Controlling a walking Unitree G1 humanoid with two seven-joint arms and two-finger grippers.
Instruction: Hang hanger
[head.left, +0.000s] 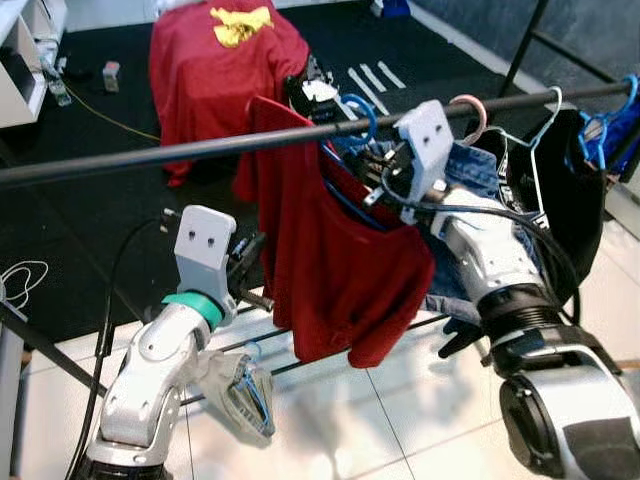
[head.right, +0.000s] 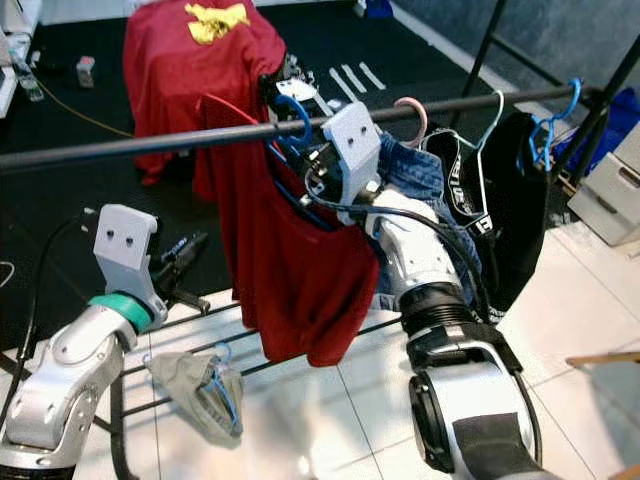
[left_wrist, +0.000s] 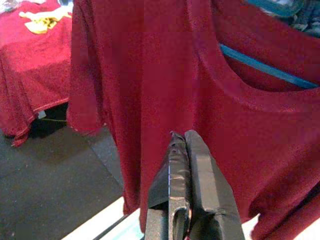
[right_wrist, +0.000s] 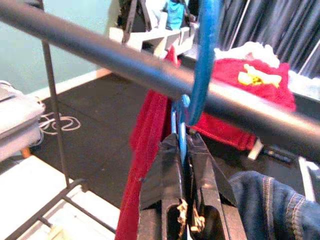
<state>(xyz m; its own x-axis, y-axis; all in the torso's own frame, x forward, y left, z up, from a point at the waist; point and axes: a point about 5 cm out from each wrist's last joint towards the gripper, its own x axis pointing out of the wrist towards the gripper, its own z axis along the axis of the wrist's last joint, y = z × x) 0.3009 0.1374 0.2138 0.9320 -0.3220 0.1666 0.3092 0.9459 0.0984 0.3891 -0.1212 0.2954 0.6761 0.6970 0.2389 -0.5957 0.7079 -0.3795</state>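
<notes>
On the rail: a blue hanger (head.left: 362, 113) has its hook over the dark clothes rail (head.left: 150, 153), and a red shirt (head.left: 335, 260) hangs from it
Right tool (right_wrist: 184, 142): raised to the rail, clenched on the blue hanger's neck just under the hook; the right wrist view shows the two black fingers (right_wrist: 165, 165) pressed on the blue wire from both sides
Left tool (left_wrist: 182, 145): low, beside the red shirt's lower left edge, fingers pressed together with nothing between them; the left wrist view looks straight at the shirt cloth, close in front of the tips
Hanger bar: the left wrist view shows a blue strip (left_wrist: 270, 67) across the shirt's neck opening, which the eye views also show, left of the right tool
Further along the rail: to the robot's right a pink hook (head.left: 470, 110), a white wire hanger (head.left: 545, 120) and another blue hanger (head.left: 605, 125), with a denim garment (head.left: 480, 170) and a black garment (head.left: 565, 200) below them
Lower rack bars: a grey garment on a small blue hanger (head.left: 245, 390) sits near the left arm
Behind the rail: a red cloth with a yellow patch (head.left: 225, 60) is draped over something on the dark floor mat (head.left: 90, 190)
Floor: white tiles (head.left: 400, 400) under the rack; the right eye view shows a grey drawer unit (head.right: 610, 190) at the far right
</notes>
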